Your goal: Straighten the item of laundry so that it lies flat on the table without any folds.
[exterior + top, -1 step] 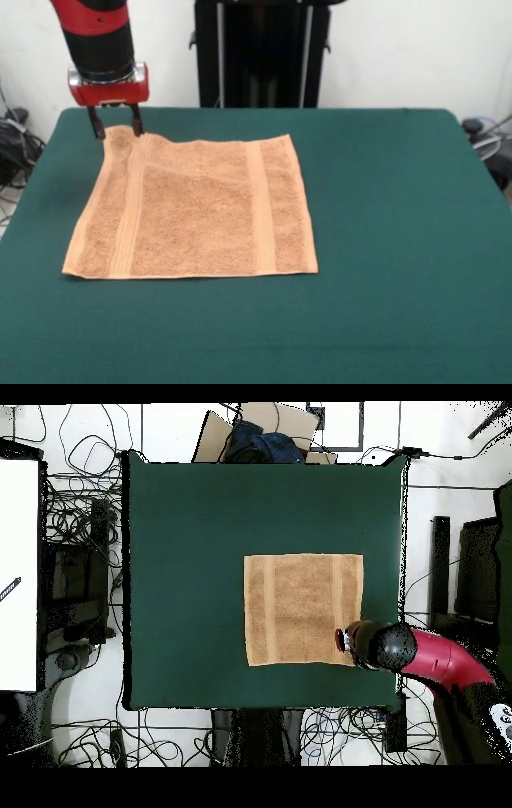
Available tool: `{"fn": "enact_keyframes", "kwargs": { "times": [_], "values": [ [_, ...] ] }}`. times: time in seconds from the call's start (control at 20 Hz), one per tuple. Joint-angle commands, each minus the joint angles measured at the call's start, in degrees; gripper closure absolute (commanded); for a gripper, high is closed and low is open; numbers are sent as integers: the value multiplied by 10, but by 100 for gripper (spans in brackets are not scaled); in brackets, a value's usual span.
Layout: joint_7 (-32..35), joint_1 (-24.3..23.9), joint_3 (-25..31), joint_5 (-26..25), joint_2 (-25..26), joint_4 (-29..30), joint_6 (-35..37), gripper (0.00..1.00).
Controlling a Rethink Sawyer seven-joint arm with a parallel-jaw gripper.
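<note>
The towel is lying spread out on the green table, left of centre in the front view, with its smoother woven bands running from its far edge to its near edge. It is looking almost flat, but the corner at the upper left of the frame is rising in a small bump, and the far edge beside it is dipping unevenly. The red and black arm is coming down in the upper left of the frame, and its claw is standing with its two dark fingers apart, one on each side of that raised corner; whether they are actually pinching the cloth cannot be told. In the overhead view the towel is sitting right of the table's centre, and the arm is covering its lower right corner
</note>
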Motion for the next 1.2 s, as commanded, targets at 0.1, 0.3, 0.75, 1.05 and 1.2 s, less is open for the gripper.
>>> {"fn": "enact_keyframes", "kwargs": {
  "times": [0.1, 0.3, 0.75, 1.05, 1.2],
  "values": [
    [61, -1, 54, 8, -71, 117, -104, 0],
    [70, 3, 51, 32, -116, 161, -95, 0],
    [52, 14, 49, 79, -195, 190, -58, 0],
    [57, 14, 32, 101, -224, 205, -48, 0],
    [53, 12, 30, 104, -233, 210, -51, 0]
  ]
}}
